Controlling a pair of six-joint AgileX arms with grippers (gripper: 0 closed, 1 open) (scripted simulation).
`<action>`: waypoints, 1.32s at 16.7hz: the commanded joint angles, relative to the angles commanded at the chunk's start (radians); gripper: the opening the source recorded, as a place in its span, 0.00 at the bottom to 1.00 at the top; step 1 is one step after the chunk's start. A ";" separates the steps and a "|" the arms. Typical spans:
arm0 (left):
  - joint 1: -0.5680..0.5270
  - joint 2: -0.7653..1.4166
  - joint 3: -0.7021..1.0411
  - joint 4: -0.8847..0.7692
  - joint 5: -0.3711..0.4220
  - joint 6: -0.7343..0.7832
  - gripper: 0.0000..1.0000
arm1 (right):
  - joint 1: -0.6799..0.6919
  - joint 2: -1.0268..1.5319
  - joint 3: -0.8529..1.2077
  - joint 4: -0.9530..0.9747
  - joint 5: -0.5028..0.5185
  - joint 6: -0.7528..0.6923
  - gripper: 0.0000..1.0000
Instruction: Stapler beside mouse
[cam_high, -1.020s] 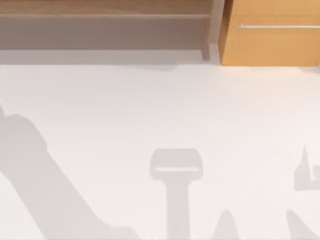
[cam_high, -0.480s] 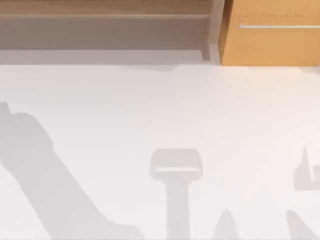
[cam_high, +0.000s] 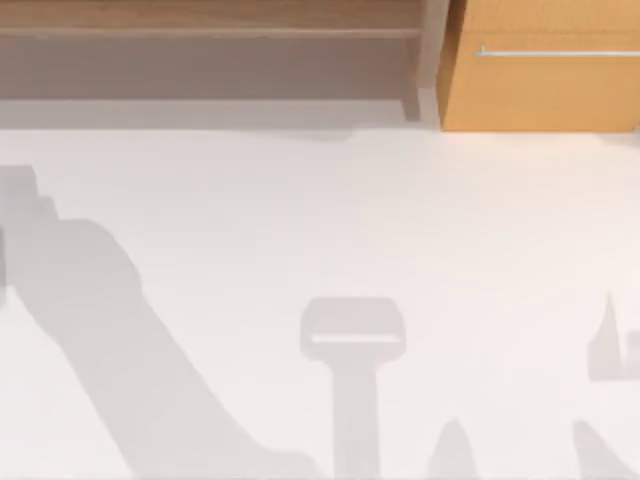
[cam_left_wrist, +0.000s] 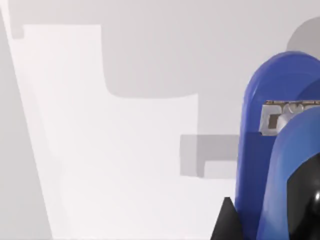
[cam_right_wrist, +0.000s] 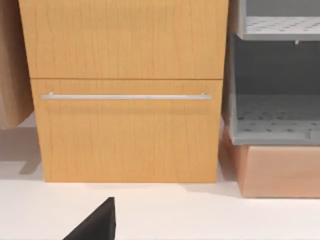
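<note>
On the table (cam_high: 300, 220), seen from above, a broad arm shadow (cam_high: 110, 330) slants across the left side. A second, T-shaped shadow (cam_high: 352, 340) lies near the middle, and smaller pointed shadows (cam_high: 610, 345) lie toward the right edge. Along the far edge, a low shelf (cam_high: 200, 60) stands on the left and an orange cabinet (cam_high: 540, 80) on the right.

The left gripper (cam_left_wrist: 265, 222) is up over the table at its left side, its jaws clamped on the stapler (cam_left_wrist: 265, 125). The stapler sits right between the jaws, off the table, with its blue rounded end reaching out ahead of them. A small metal plate (cam_left_wrist: 280, 117) shows between its two blue halves, and its black part (cam_left_wrist: 305, 200) lies back toward the jaws. One black fingertip (cam_left_wrist: 227, 222) rests just beside the blue body. Below and beyond the jaws lies bare white table crossed by blocky grey shadows (cam_left_wrist: 150, 60).

The right gripper (cam_right_wrist: 95, 225) hangs low over the table at the right side. Whether its jaws are apart or together cannot be told. Straight ahead of them stands the cabinet (cam_right_wrist: 125, 50), with a thin metal handle (cam_right_wrist: 125, 96) across its drawer front. Beside the cabinet is a grey perforated shelf (cam_right_wrist: 275, 115) on a wooden base (cam_right_wrist: 280, 170).
</note>
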 joint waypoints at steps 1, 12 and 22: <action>0.001 -0.002 -0.002 0.006 -0.002 -0.001 0.00 | 0.000 0.000 0.000 0.000 0.000 0.000 1.00; 0.067 0.035 -0.042 -0.008 -0.054 -0.059 0.00 | 0.000 0.000 0.000 0.000 0.000 0.000 1.00; 0.074 0.057 -0.062 -0.013 -0.059 -0.065 0.23 | 0.000 0.000 0.000 0.000 0.000 0.000 1.00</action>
